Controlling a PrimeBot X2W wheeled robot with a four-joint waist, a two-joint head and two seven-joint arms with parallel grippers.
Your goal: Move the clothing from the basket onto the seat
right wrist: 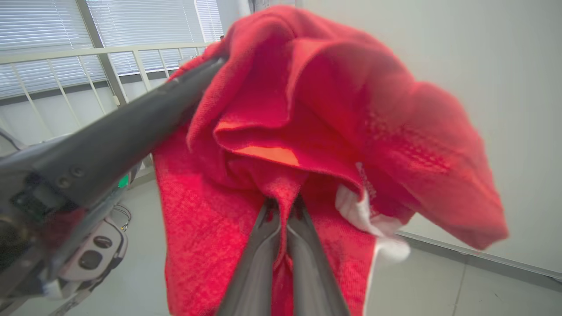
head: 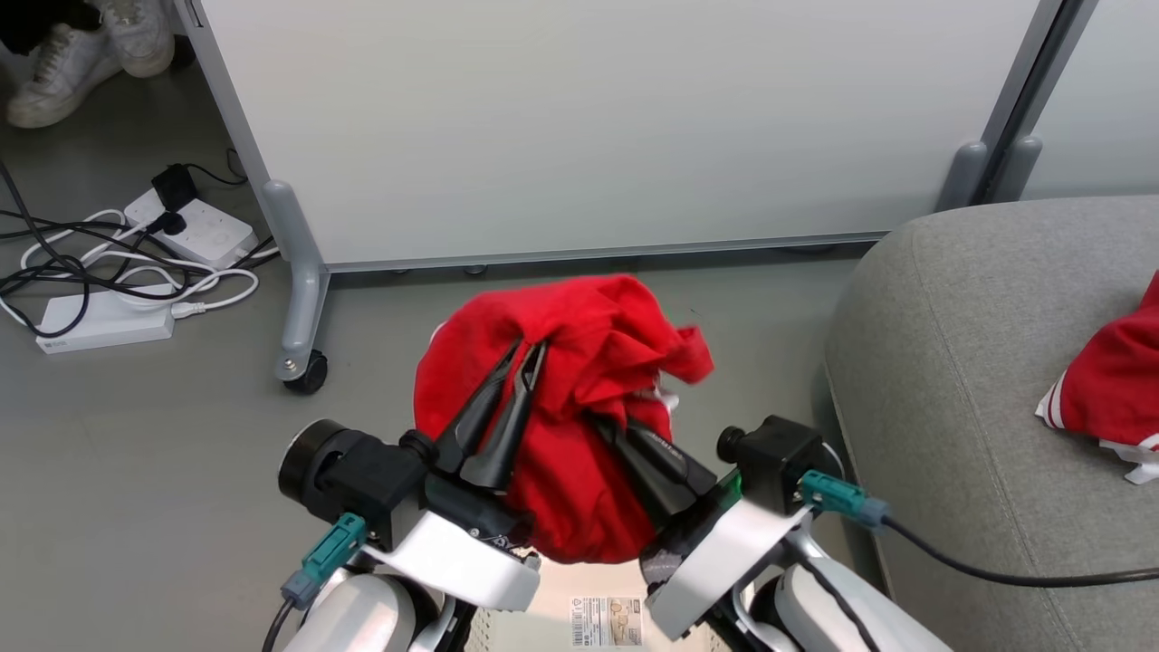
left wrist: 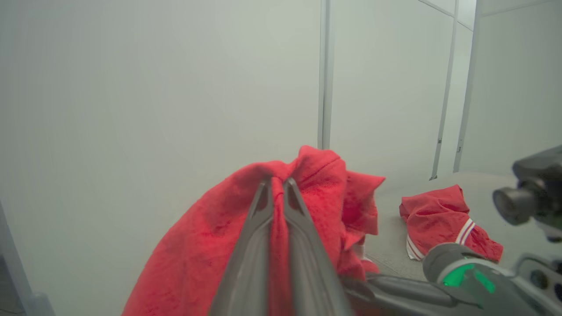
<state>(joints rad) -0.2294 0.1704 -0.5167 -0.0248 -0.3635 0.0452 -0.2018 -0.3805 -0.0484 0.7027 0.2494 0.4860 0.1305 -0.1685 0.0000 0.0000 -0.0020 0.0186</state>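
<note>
Both pairs of jaws are pinched tight on one red garment, which hangs bunched in the air between the arms. The left jaws grip a fold near the top of the bundle, their dark fingers closed with cloth between the tips. The right jaws clamp a lower fold, their fingers half buried in fabric. In the head view the basket lies directly beneath at 6 o'clock, its white bottom and barcode sticker showing, so the garment looks clear of it. The sofa sits at 3 o'clock from the bundle, and another red garment with white stripe trim lies on its cushion at the far right. A pale partition panel stands at 12 o'clock. The step in hand appears to be passing the garment from the left jaws to the right. To do it well, the left jaws should let go while the right jaws stay shut, so the cloth neither stretches nor slips from the right pinch. The hanging lower part wants lifting above the sofa's rounded edge before crossing it. The release is best saved until the bundle is well over the cushion, and the right jaws should part fully so no fold drags back off the edge.
</note>
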